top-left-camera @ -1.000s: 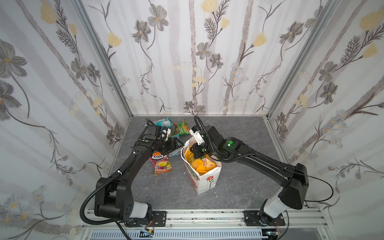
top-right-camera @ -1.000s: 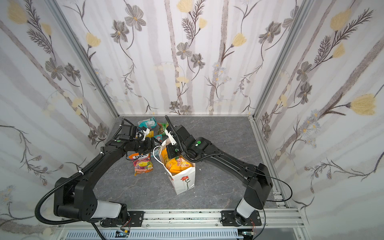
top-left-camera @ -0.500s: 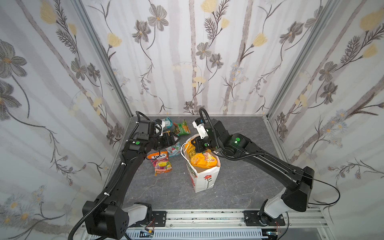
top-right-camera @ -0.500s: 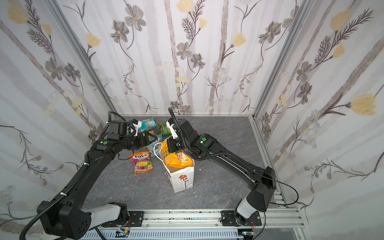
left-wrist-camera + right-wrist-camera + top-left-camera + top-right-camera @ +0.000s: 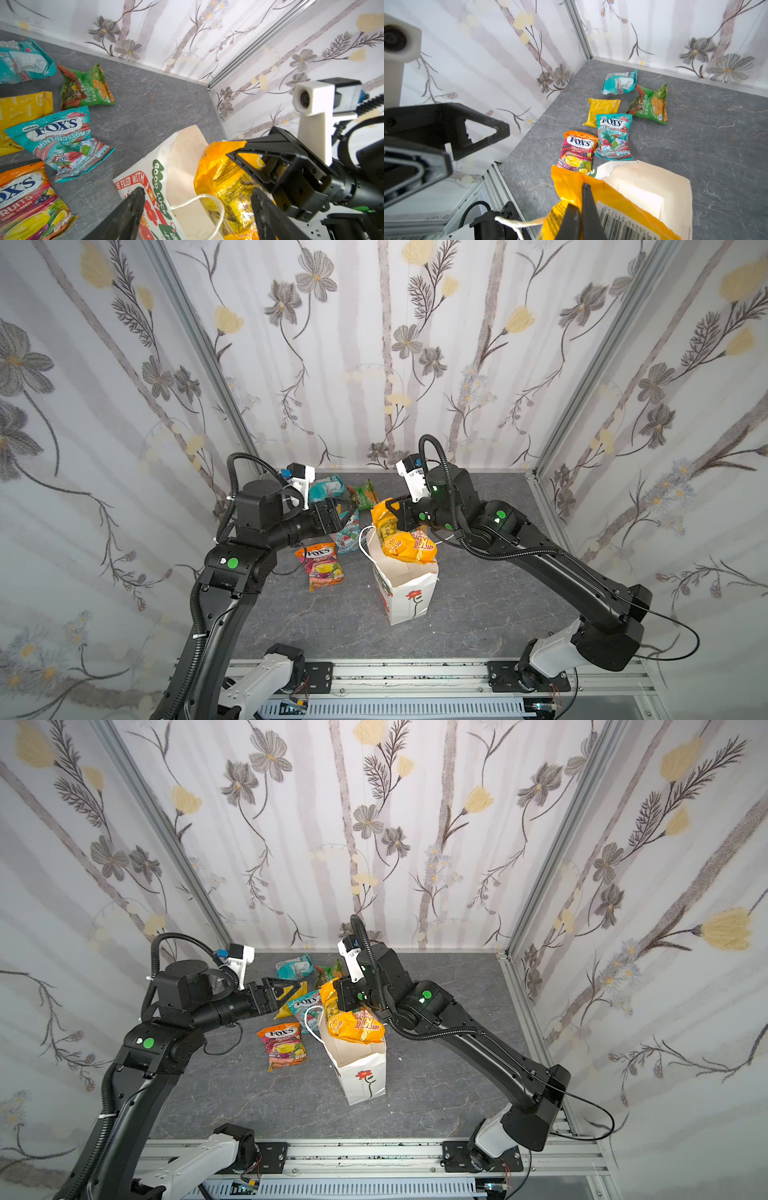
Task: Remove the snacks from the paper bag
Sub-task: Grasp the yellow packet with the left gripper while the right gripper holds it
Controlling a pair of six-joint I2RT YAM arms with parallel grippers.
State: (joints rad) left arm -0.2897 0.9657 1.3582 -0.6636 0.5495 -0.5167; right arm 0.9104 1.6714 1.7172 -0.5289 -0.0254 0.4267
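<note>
Orange film of the packet [image 5: 405, 545], judged light and slippery, is pinched at its top seam (the surest hold) by the closed right gripper [image 5: 581, 205] and lies half out of the bag [image 5: 409, 597]. The left gripper [image 5: 196, 193] is held, jaws spread, at the bag's mouth; five snacks [image 5: 613, 136] lie on the tabletop [image 5: 478, 605], and the bag's depths are hidden.

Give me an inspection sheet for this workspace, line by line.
Surface: grey marbled table.
Job's things: white paper bag upright, open; orange packet at its mouth, partly out; teal packet, green packet, yellow packet, mint packet, fruit packet lie on the table beside it.
Clutter: nothing seen.
Grippers: right gripper shut on the orange packet; left gripper open, empty, by the bag's mouth.
Cables: black hoses loop over both arms; thin cable trails by the right base.
Surroundings: flowered walls on three sides; metal rail in front.
</note>
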